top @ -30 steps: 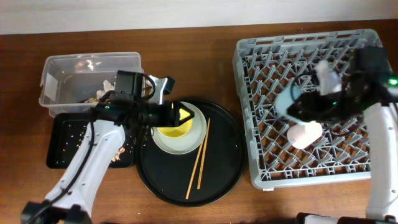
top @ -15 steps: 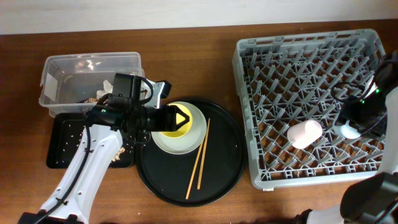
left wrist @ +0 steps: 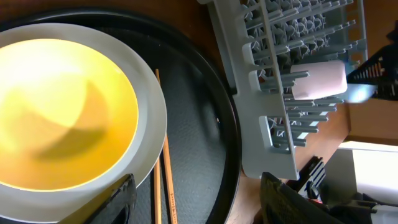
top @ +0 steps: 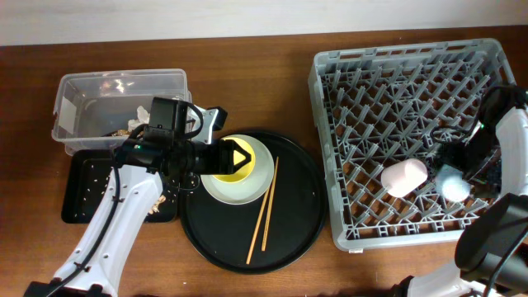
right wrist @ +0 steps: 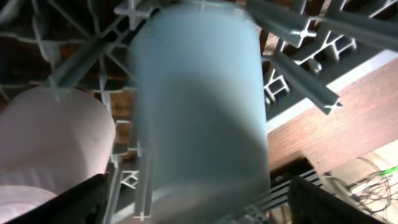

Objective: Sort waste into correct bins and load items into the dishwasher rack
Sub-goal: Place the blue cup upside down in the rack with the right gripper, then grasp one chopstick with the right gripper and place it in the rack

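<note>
As one stands at the brown table (top: 247, 74), the grey dishwasher rack (top: 396, 51) fills its right side. Left of the rack lies the round black tray (top: 297, 214). At far left stands the clear tub (top: 91, 91), with the shallow black tray (top: 78, 206) just beside its near edge. On the round tray rests the pale grey plate (top: 262, 172), and in the plate sits the yellow bowl (top: 223, 175). The left gripper (left wrist: 199, 193) hovers above the bowl, its fingers wide apart and empty. In the rack's near middle part the pink cup (top: 404, 177) lies on its side among the pegs, with the light blue cup (top: 454, 183) just beside it on the right. The right gripper (right wrist: 199, 208) hangs over the blue cup with one finger on each side, spread wider than the cup and gripping nothing, though that wrist view is blurred. Two wooden chopsticks (top: 264, 210) lie side by side on the round tray, just right of the plate. Crumpled white napkin (top: 142, 112) and brownish scraps (top: 124, 129) sit in the clear tub; pale crumbs (top: 99, 169) dot the shallow black tray.
</note>
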You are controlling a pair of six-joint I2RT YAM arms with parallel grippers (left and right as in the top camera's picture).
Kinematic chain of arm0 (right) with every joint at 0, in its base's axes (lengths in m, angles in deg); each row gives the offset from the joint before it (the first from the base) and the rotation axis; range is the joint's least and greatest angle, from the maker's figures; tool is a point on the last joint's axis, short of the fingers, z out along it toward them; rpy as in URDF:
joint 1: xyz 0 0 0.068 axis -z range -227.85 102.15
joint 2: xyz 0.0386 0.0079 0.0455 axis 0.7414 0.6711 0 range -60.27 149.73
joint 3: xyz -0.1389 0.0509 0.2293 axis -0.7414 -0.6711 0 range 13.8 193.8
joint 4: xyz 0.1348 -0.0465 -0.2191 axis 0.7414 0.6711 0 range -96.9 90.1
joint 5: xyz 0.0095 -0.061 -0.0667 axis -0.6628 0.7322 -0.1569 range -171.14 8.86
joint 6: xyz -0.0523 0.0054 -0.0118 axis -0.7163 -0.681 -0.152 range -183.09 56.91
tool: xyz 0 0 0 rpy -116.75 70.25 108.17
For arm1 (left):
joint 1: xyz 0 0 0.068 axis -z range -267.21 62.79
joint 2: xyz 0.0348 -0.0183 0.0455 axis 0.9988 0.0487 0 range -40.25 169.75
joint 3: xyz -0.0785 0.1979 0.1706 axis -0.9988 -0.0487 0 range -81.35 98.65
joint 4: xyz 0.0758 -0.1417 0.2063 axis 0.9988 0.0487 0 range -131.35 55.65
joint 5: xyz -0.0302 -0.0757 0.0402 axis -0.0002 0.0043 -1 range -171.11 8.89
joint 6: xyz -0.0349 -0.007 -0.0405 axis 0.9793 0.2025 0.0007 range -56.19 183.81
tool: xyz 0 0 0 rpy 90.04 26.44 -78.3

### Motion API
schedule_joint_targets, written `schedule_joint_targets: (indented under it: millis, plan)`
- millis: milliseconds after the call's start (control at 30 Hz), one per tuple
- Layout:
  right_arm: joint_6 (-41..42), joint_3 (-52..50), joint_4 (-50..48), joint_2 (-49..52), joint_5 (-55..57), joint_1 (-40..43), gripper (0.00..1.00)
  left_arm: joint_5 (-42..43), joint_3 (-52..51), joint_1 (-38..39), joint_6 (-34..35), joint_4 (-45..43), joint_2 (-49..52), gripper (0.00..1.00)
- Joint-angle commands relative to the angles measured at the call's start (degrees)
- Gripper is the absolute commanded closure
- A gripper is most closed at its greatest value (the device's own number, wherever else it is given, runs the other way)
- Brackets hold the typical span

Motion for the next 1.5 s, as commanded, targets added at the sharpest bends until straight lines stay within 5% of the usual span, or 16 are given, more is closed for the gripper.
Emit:
schedule_joint_targets:
  millis: [0,133,200,300,400,600,700,733,933,1133,1467]
  plan:
    - [0.46,-0.37,-0.15,0.15,-1.14,0.42,0.01,-0.44,-0.17,-0.04,-1.18,0.28,-0.83,0.37]
    - [0.39,-0.37,-0.17,0.15,-4.46,0.31,0.00,-4.85,-0.17,-0.07,-1.16,2.47,-0.83,0.37]
    - [-2.05,-0.20,-0.24,-0.42,-8.76,-0.35,0.05,-15.23,-0.17,-0.07,-1.11,7.21,-0.85,0.37]
    - [-3.91,1.97,-0.22,-7.45,-11.28,-4.13,0.05,-26.56,-0.15,-1.97,0.02,13.22,-1.64,0.37]
    - [-4.35,2.25,-0.52,-15.82,-12.35,-10.10,0.05,-29.42,-0.15,-7.78,1.92,15.78,-3.80,0.37]
    - [2.27,0.35,1.18,-21.42,-19.85,-33.48,0.05,-29.35,-0.17,-18.34,3.21,21.00,-4.81,0.13]
    - [7.13,-4.00,-3.72,-20.72,-19.61,-44.11,0.07,-29.35,-0.17,-18.34,3.21,20.94,-4.81,0.13]
    - [8.70,-6.78,-7.28,-19.74,-19.61,-48.85,0.07,-29.35,-0.17,-18.34,3.21,20.74,-4.81,0.06]
    - [18.97,-14.38,-22.69,-4.72,-13.14,-67.45,0.12,-29.35,-0.17,-18.34,3.21,20.37,-4.81,0.03]
    - [27.69,-14.40,-29.66,8.74,-11.80,-71.87,0.14,-29.33,-0.17,-18.34,3.21,20.37,-4.81,0.02]
    - [33.68,-14.95,-29.79,10.97,-6.88,-71.80,0.18,-29.33,-0.17,-18.32,3.21,20.37,-4.81,0.02]
